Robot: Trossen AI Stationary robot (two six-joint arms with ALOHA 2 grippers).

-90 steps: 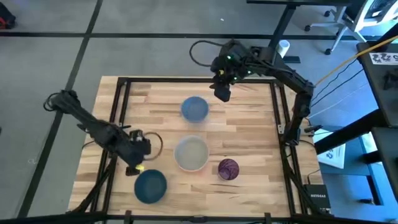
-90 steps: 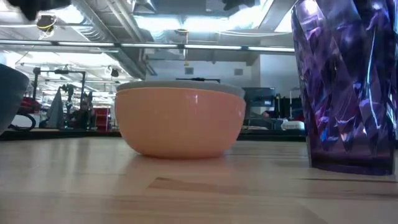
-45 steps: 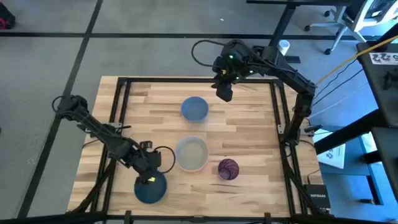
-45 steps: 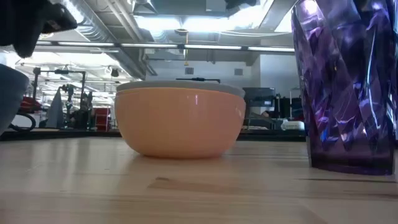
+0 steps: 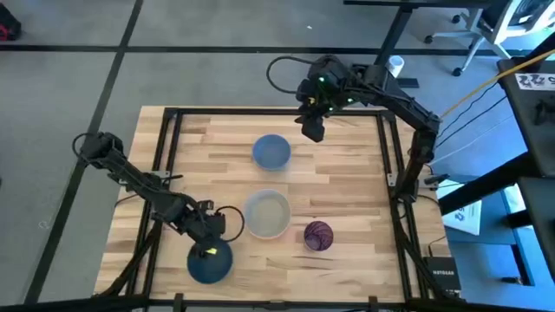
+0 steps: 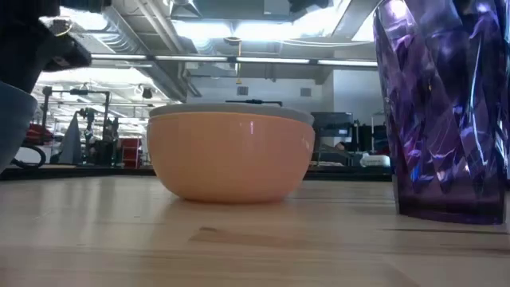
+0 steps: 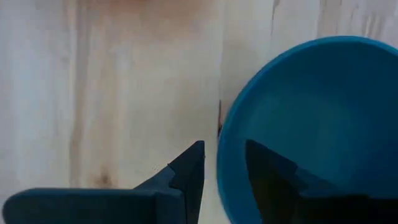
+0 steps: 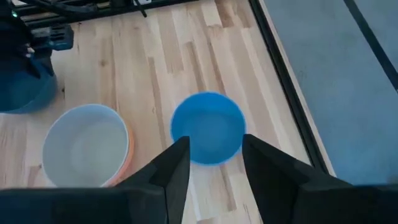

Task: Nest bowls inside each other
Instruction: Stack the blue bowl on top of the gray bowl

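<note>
Left gripper [image 7: 224, 165] is parted, fingers straddling the rim of the round dark teal plastic bowl [image 7: 317, 124], not clenched. Right gripper [image 8: 211, 158] hangs open above the light blue bowl [image 8: 208, 127].

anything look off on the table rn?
One odd item: a purple faceted cup stands upright beside the pink and white bowl, and it is no bowl. Nothing is spilled or tipped. The left end effector straddles the dark teal bowl's rim; the right end effector hovers near the light blue bowl.
</note>
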